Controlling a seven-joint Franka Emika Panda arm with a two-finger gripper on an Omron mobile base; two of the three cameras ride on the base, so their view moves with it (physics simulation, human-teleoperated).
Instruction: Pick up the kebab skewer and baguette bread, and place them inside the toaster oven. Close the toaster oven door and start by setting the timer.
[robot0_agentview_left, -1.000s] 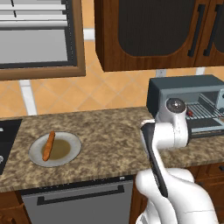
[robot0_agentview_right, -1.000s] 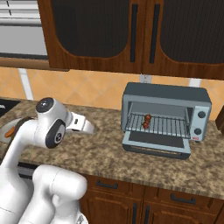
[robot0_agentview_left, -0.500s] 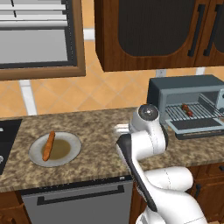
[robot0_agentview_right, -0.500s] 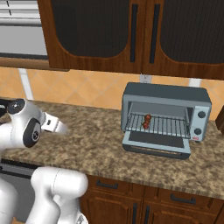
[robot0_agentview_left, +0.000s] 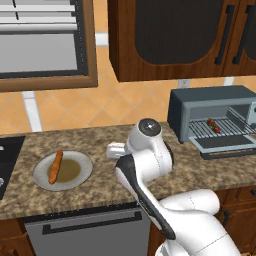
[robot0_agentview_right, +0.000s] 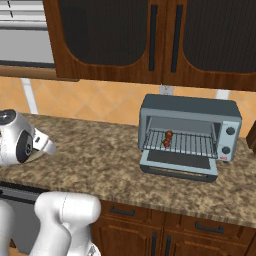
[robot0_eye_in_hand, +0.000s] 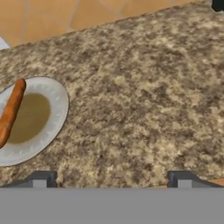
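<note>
The baguette bread (robot0_agentview_left: 55, 166) lies on a white plate (robot0_agentview_left: 80, 175) at the left of the granite counter. In the hand view the baguette bread (robot0_eye_in_hand: 10, 112) rests on the plate (robot0_eye_in_hand: 56, 118) at the left edge. My gripper (robot0_eye_in_hand: 111, 181) is open, its tips wide apart with bare counter between them, to the right of the plate. From the left base view the hand (robot0_agentview_left: 112, 149) hovers over the counter just right of the plate. The kebab skewer (robot0_agentview_right: 167, 139) lies on the rack inside the toaster oven (robot0_agentview_right: 190, 107). The toaster oven door (robot0_agentview_right: 179, 163) hangs open, flat in front.
A black stovetop (robot0_agentview_left: 7, 150) borders the plate on the far left. Dark wood wall cabinets (robot0_agentview_right: 150, 40) hang above the counter, and a framed window (robot0_agentview_left: 45, 45) sits at the upper left. A dishwasher front (robot0_agentview_left: 85, 230) lies below the counter edge.
The arm has swung left, away from the toaster oven and toward the plate. The skewer stays on the oven rack, the door stays open, and the gripper stays open.
</note>
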